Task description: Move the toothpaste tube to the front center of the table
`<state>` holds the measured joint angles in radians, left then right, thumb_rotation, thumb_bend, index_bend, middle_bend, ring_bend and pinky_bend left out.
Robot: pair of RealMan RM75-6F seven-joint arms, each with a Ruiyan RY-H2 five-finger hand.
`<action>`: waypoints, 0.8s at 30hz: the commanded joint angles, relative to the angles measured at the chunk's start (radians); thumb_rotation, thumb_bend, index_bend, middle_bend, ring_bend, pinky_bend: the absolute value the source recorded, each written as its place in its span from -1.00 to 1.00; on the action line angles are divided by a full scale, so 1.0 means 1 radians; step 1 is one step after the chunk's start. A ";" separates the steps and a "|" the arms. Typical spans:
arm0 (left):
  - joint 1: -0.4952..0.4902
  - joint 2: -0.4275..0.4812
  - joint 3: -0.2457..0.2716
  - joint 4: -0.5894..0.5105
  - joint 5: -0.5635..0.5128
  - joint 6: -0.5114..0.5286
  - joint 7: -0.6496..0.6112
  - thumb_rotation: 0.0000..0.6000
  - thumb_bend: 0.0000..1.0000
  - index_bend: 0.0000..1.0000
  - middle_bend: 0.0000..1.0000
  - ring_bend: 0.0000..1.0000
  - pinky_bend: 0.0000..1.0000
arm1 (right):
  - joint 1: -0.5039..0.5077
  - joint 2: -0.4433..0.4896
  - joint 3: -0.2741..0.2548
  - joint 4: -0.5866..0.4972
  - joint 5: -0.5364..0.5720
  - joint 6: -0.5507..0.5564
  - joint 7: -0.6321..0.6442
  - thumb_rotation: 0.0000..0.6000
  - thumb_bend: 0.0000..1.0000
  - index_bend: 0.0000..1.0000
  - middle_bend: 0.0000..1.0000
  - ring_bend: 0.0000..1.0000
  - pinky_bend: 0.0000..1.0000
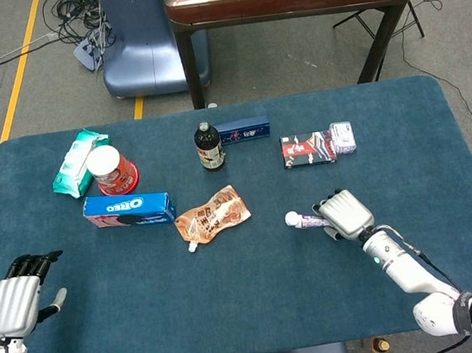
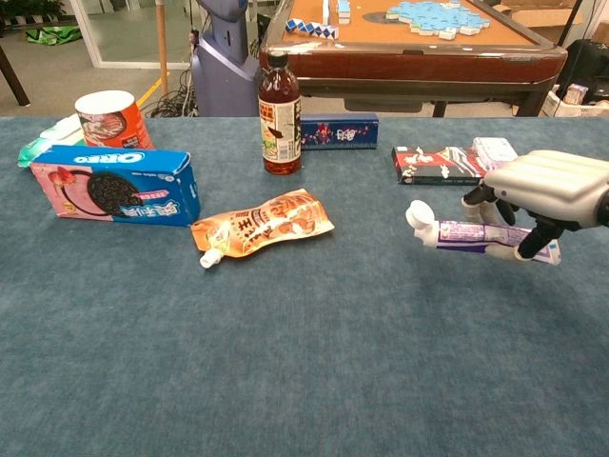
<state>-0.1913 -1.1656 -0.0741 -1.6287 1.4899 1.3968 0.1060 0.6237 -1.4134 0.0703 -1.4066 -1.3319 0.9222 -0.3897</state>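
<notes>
Gripping hand, right: right hand closed over the toothpaste tube, thumb in front and fingers behind, tube clamped under the palm.
Idle hand, left: left hand at the near left corner of the table, palm down, fingers partly curled and side by side, holding nothing; seen in head view only.
Task thing: toothpaste tube lying level in the grip, white cap pointing left, looks clear of the cloth in chest view; right of table centre, near the front half.
Mid table, left of centre: orange spouted pouch flat on the cloth, spout toward the near left.
Further left: blue Oreo box on its long side.
Behind the Oreo box: red cup upright, green wipes pack beside it.
Far centre: dark bottle upright, small blue box just right of it.
Far right: red and black box with a small clear case touching its right end.
</notes>
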 commanded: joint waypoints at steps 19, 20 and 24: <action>-0.296 0.133 -0.033 -0.076 0.108 -0.339 -0.244 1.00 -0.46 -0.75 -0.05 -0.04 -0.14 | 0.274 0.216 0.098 -0.225 0.044 -0.354 0.124 1.00 0.62 0.65 0.55 0.23 -0.03; -0.311 0.137 -0.034 -0.080 0.110 -0.356 -0.260 1.00 -0.46 -0.76 -0.02 -0.02 -0.12 | 0.289 0.220 0.104 -0.231 0.056 -0.372 0.128 1.00 0.64 0.65 0.55 0.24 -0.03; -0.377 0.149 -0.035 -0.087 0.134 -0.425 -0.297 1.00 -0.46 -0.82 0.15 0.17 0.07 | 0.361 0.230 0.125 -0.249 0.117 -0.449 0.138 1.00 0.70 0.67 0.58 0.27 -0.01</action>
<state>-0.5413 -1.0262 -0.1078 -1.7086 1.6094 0.9995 -0.1733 0.9547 -1.1932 0.1810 -1.6409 -1.2454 0.5056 -0.2613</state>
